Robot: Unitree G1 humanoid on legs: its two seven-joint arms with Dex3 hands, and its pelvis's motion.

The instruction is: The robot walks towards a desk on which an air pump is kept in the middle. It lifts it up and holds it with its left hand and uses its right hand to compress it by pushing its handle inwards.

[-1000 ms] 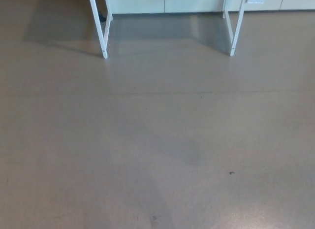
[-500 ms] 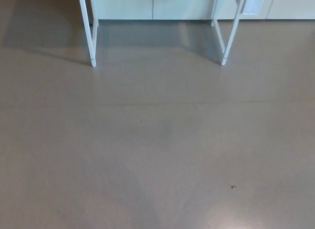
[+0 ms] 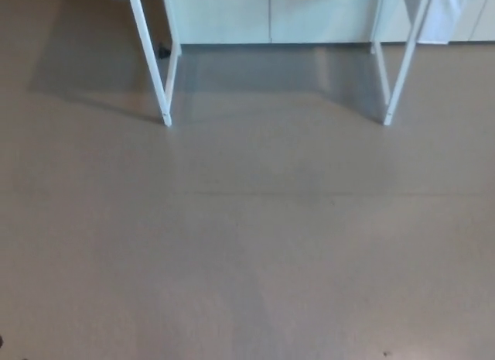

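Since the earlier frame the whole head view has shifted, so the camera moved, not the furniture; the white legs (image 3: 165, 73) and (image 3: 396, 73) sit lower in the picture. You're still walking in: keep centred between them and approach squarely. Bare floor (image 3: 247, 252) ahead gives open room. Neither hand shows, and the pump isn't visible either; the counter top lies beyond the picture's top edge.
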